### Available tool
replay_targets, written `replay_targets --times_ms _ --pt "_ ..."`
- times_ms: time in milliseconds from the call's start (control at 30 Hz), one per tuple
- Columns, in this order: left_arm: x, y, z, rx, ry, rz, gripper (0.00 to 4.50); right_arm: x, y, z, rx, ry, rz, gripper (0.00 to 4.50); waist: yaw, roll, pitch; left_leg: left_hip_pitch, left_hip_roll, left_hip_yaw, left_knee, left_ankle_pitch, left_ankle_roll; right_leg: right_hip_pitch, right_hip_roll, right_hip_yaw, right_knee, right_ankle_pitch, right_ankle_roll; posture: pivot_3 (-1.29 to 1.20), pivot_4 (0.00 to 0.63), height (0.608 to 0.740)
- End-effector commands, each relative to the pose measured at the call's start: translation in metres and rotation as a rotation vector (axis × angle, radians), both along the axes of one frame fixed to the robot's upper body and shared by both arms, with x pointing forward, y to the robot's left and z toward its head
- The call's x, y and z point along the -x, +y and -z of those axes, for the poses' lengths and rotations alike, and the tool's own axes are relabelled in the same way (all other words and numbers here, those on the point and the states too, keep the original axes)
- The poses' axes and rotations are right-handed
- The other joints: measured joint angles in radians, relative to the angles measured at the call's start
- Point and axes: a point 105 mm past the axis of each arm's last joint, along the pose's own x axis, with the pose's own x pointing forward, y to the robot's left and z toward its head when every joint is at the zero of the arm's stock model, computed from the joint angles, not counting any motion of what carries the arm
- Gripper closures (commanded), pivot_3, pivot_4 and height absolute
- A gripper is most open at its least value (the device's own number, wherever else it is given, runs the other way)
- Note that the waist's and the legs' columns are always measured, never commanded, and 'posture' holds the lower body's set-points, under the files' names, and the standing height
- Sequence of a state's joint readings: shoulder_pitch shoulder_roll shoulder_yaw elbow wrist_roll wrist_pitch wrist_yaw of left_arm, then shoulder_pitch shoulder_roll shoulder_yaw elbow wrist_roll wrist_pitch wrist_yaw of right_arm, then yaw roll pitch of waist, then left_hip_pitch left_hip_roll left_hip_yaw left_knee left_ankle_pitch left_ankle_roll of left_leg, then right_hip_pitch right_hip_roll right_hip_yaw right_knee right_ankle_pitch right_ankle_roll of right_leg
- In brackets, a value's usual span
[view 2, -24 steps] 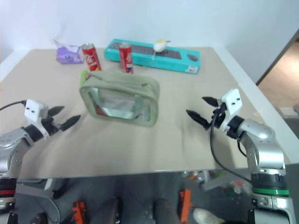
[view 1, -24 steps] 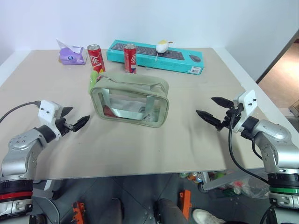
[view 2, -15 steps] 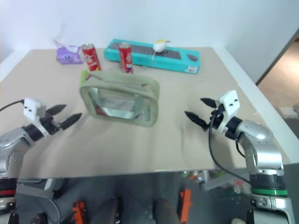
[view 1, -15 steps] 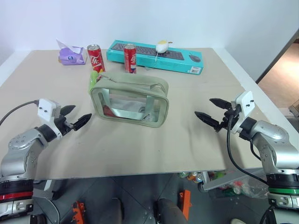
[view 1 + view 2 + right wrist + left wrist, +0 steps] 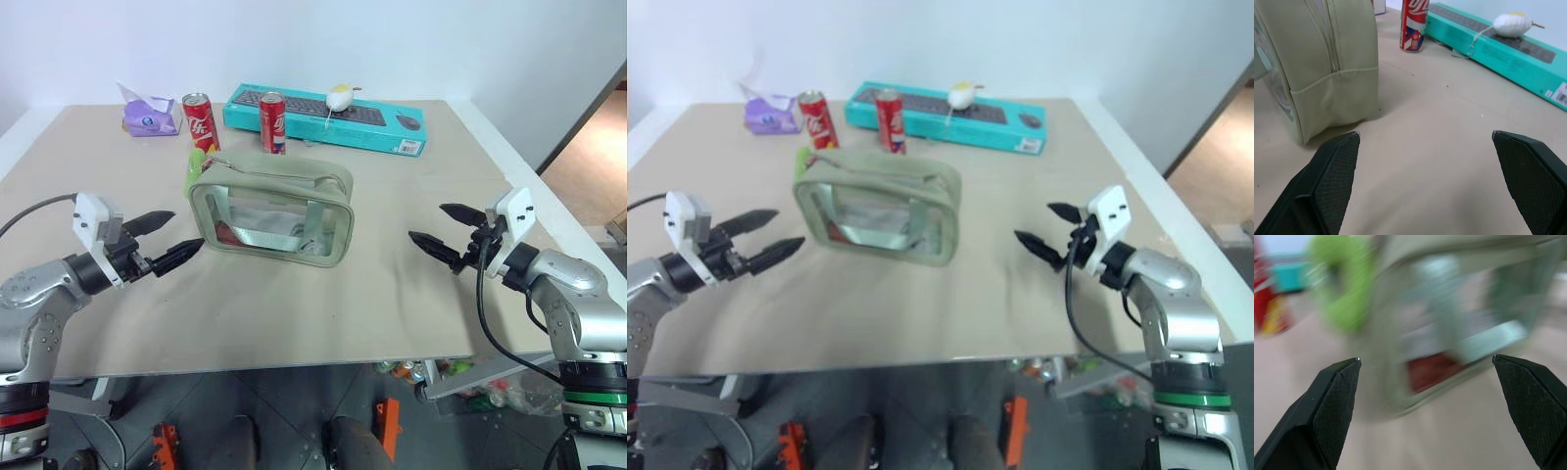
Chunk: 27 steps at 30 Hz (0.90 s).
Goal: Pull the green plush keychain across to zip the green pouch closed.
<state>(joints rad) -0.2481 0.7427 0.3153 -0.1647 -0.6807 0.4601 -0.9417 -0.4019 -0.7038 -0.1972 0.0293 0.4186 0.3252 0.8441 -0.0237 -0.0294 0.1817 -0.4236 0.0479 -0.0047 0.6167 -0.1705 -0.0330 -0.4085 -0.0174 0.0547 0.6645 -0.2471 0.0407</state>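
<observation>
Beige bench (image 5: 323, 323) spreads wide before us, and the green pouch (image 5: 271, 208) stands upright a little left of its middle, well clear of every edge. At the pouch's far left corner we see the green plush keychain (image 5: 198, 160), lime and fuzzy, hanging at the end of the top zipper and just in front of a red can (image 5: 202, 120). A second red can (image 5: 273, 122) stands close behind the pouch, and behind that a long teal box (image 5: 328, 117) lies along the far part of the bench with a pale egg-shaped toy (image 5: 340, 97) on top; a purple packet (image 5: 150, 115) sits near the far left corner. Our left gripper (image 5: 165, 242) hovers over the bench to the pouch's left, its fingers (image 5: 1334, 404) spread wide and empty, tips pointing toward the pouch's near left end and apart from it. Our right gripper (image 5: 449, 231) hovers to the pouch's right, fingers (image 5: 1334, 169) likewise spread wide with nothing between them, a broad stretch of bare bench lying between them and the pouch's right end. The near half of the bench is bare from pouch to front edge, and the right side is open up to its white rim. In the left wrist view the keychain and pouch are blurred.
</observation>
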Motion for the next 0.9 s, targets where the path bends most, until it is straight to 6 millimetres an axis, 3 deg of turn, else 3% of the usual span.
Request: replay_targets --times_ms 33,167,267,333,433,700,900 --pt "0.015 -0.022 -0.018 -0.029 -0.016 0.137 0.03 0.003 0.001 -0.022 0.016 -0.054 -0.027 0.01 0.000 0.000 0.000 0.000 0.000 0.000 0.000 0.000 0.000 0.000 0.000 0.000 0.000 0.000 -0.001 0.00 0.150 0.740" --pt "0.021 -0.040 -0.021 -0.042 -0.007 0.218 0.03 0.011 0.020 -0.045 0.001 -0.071 -0.118 0.01 0.000 0.000 0.000 0.000 0.000 0.000 0.000 0.000 0.000 0.000 0.000 0.001 0.000 -0.001 -0.002 0.00 0.150 0.740" --pt "0.026 -0.055 -0.021 -0.057 -0.008 0.279 0.03 0.028 0.056 -0.073 -0.030 -0.075 -0.228 0.01 -0.006 0.002 0.001 0.000 0.000 0.001 0.000 0.000 0.000 -0.001 0.001 0.002 0.000 0.001 0.000 0.00 0.150 0.740" --pt "0.026 -0.059 -0.022 -0.060 -0.007 0.293 0.03 0.039 0.078 -0.074 -0.029 -0.077 -0.288 0.01 -0.007 0.001 0.000 0.000 0.001 0.000 0.000 0.000 0.000 -0.001 0.002 0.002 0.000 0.000 0.000 0.00 0.150 0.740" --pt "0.026 -0.061 -0.020 -0.073 -0.001 0.306 0.03 0.040 0.099 -0.072 -0.046 -0.082 -0.317 0.01 -0.007 -0.002 -0.001 0.000 0.004 -0.002 0.000 -0.002 0.000 0.000 0.005 -0.001 0.000 -0.001 -0.003 0.00 0.150 0.740" --pt "0.020 -0.068 -0.022 -0.085 -0.028 0.320 0.03 0.010 0.108 -0.057 -0.071 -0.060 -0.289 0.01 -0.007 -0.001 0.000 -0.001 0.003 0.000 0.001 -0.002 0.000 -0.001 0.005 0.001 0.000 -0.001 -0.004 0.00 0.150 0.740" --pt "0.016 -0.067 -0.017 -0.068 -0.030 0.298 0.03 0.008 0.115 -0.052 -0.071 -0.044 -0.341 0.01 -0.007 -0.001 0.000 -0.001 0.004 0.000 0.001 -0.003 0.001 -0.001 0.005 0.001 0.000 -0.001 -0.003 0.00 0.150 0.740"
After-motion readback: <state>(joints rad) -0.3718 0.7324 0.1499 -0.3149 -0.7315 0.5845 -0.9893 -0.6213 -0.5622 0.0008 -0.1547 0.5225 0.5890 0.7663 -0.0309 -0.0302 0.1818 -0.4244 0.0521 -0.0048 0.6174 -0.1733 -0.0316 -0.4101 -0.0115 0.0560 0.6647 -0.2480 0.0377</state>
